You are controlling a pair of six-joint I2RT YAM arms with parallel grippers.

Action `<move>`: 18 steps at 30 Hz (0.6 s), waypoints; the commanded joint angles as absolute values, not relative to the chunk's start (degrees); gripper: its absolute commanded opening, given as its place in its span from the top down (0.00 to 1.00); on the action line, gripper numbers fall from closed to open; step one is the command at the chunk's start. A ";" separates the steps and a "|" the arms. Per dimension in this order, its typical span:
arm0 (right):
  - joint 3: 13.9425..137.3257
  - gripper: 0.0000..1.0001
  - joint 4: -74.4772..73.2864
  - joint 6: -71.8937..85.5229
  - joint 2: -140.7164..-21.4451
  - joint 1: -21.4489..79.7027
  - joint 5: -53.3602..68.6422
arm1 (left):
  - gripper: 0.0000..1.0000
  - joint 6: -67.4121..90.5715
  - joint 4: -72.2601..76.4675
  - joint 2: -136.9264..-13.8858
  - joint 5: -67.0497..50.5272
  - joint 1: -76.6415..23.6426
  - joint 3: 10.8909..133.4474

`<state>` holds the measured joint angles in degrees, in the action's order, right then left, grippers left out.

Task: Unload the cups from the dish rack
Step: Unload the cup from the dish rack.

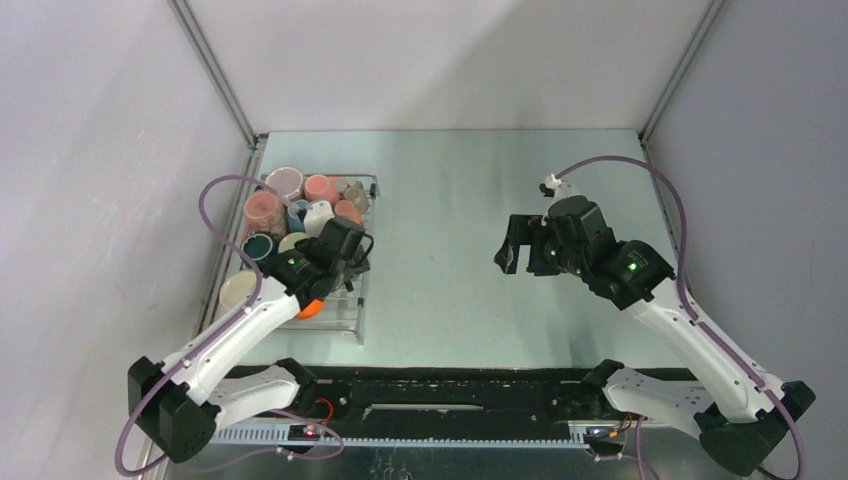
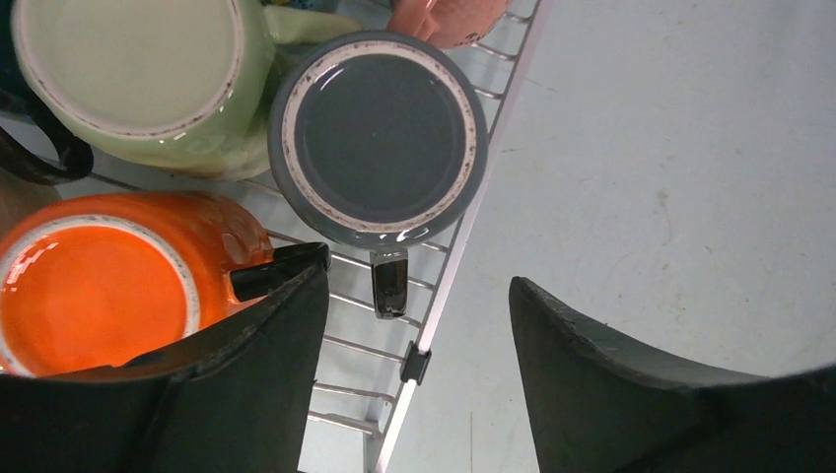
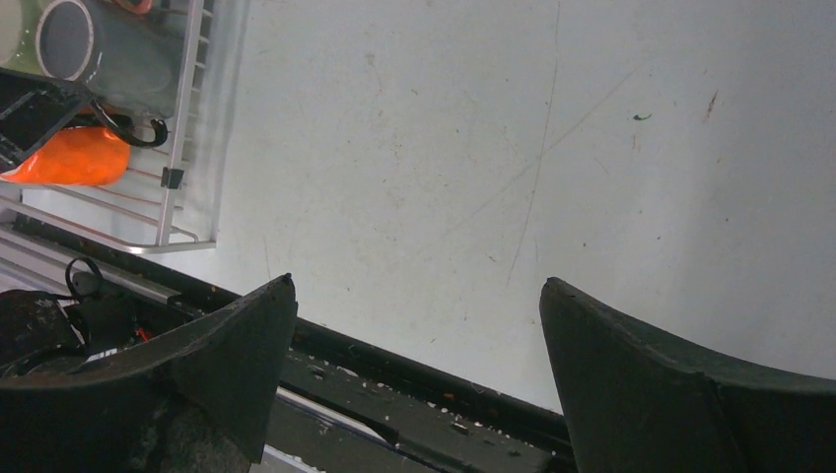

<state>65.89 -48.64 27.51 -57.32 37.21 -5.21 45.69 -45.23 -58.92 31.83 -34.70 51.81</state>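
- While the left gripper (image 2: 419, 281) hangs over the right rim of the dish rack (image 2: 347, 347), its jaws stand apart and clamp nothing.
- The black handle (image 2: 389, 281) of a grey cup (image 2: 380, 138) lies in the gap between the fingers. It is nearer the finger on the left of the wrist view and touches neither finger.
- The grey cup sits just inside the rack's rim, its round end facing the wrist camera. Mouth or base: cannot tell.
- An orange cup (image 2: 94, 296) sits just beside the grey one on the rack bars. Its own dark handle reaches right up to the tip of that same finger.
- A pale green cup (image 2: 138, 69) sits beyond the orange one, against the grey cup's side. A pink cup (image 2: 449, 20) is cut off at the top edge of the view.
- In the top view the rack sits on the left side of the table (image 1: 450, 200). More cups (image 1: 290, 205) crowd its far half, in pinks, cream and dark green.
- The right gripper (image 3: 419, 284) is well apart from the rack, over the table right of centre. Its jaws are spread wide and hold nothing.
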 commanded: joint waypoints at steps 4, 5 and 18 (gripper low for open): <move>64.35 0.01 -47.15 28.61 -56.10 37.44 -4.99 | 0.32 49.26 -40.90 -63.39 34.33 -33.74 49.07; 64.15 0.01 -47.11 28.65 -56.03 37.44 -5.07 | 0.33 49.38 -40.83 -63.91 34.44 -33.63 48.93; 62.73 0.01 -47.24 28.49 -55.37 37.27 -5.50 | 0.43 50.17 -37.58 -69.26 34.04 -32.74 45.71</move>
<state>63.02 -48.47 27.62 -56.55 37.21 -5.04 48.47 -40.47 -68.55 32.03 -33.21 47.51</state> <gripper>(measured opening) 0.990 0.581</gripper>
